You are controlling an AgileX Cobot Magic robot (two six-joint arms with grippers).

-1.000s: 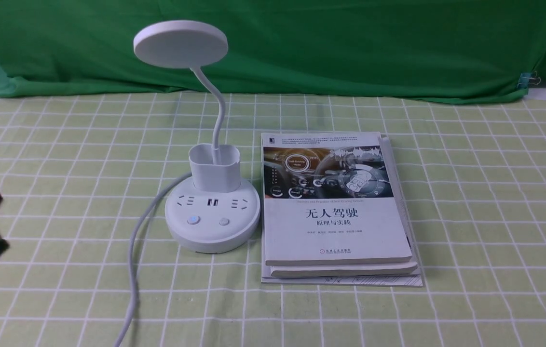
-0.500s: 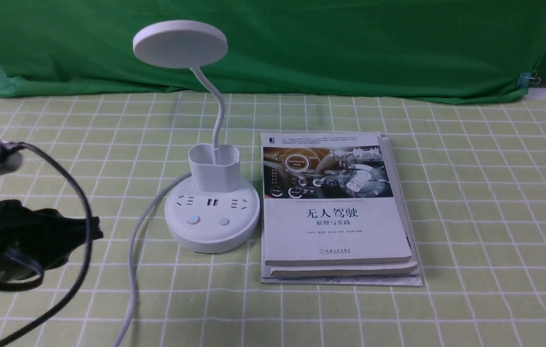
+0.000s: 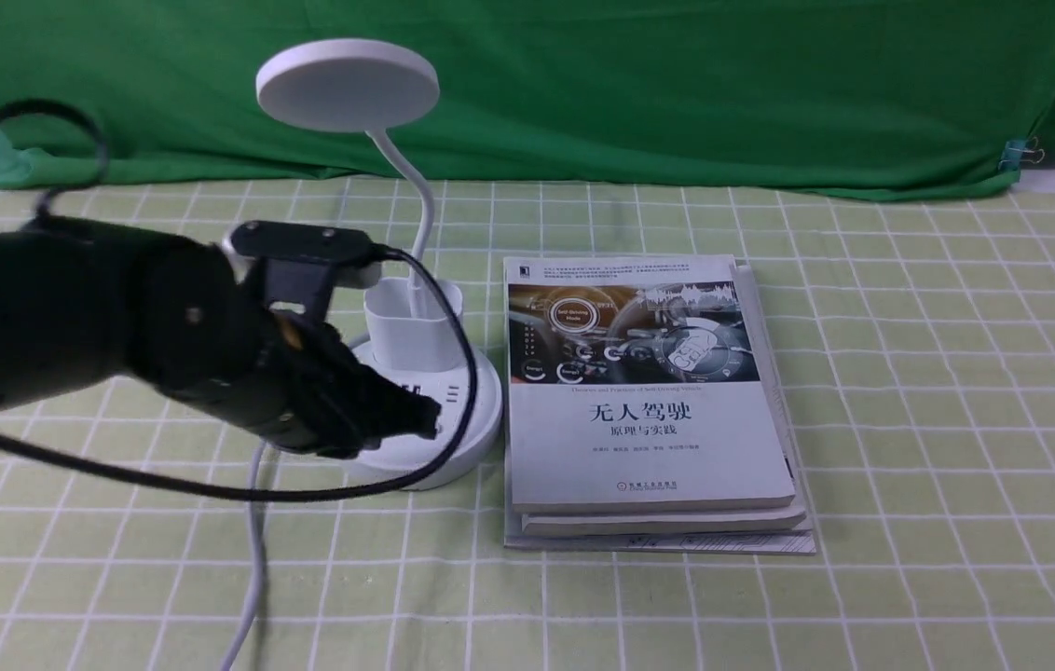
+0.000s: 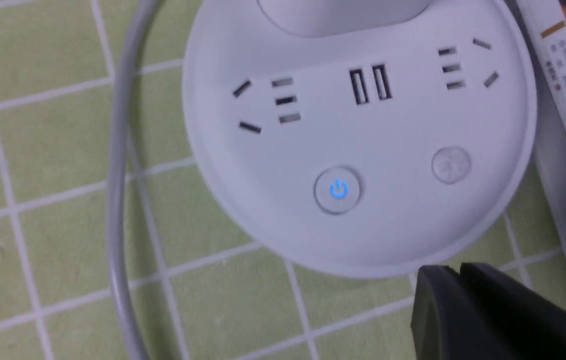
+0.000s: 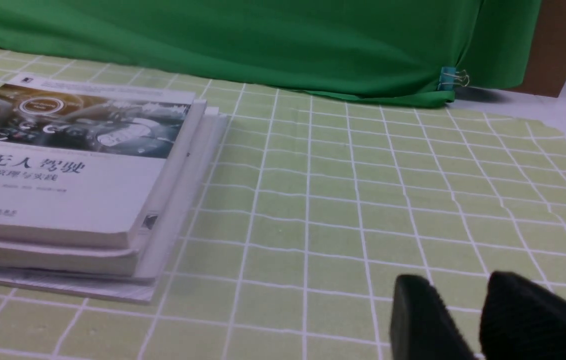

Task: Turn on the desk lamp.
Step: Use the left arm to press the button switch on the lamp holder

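The white desk lamp stands left of centre, with its disc head, bendy neck, cup holder and round base. Its white cord runs to the near edge. My left gripper is shut, with its tip over the front of the base, hiding both buttons in the front view. In the left wrist view the shut tip sits just off the base rim, near the blue-lit power button and a plain button. My right gripper is open and empty above the cloth.
A stack of books lies right beside the lamp base; it also shows in the right wrist view. A green backdrop hangs behind. A green checked cloth covers the table. My left arm's black cable loops before the base.
My left arm has swung in from the left edge to the right and now reaches over the lamp base, covering the buttons in the front view. The lamp and books have not moved.
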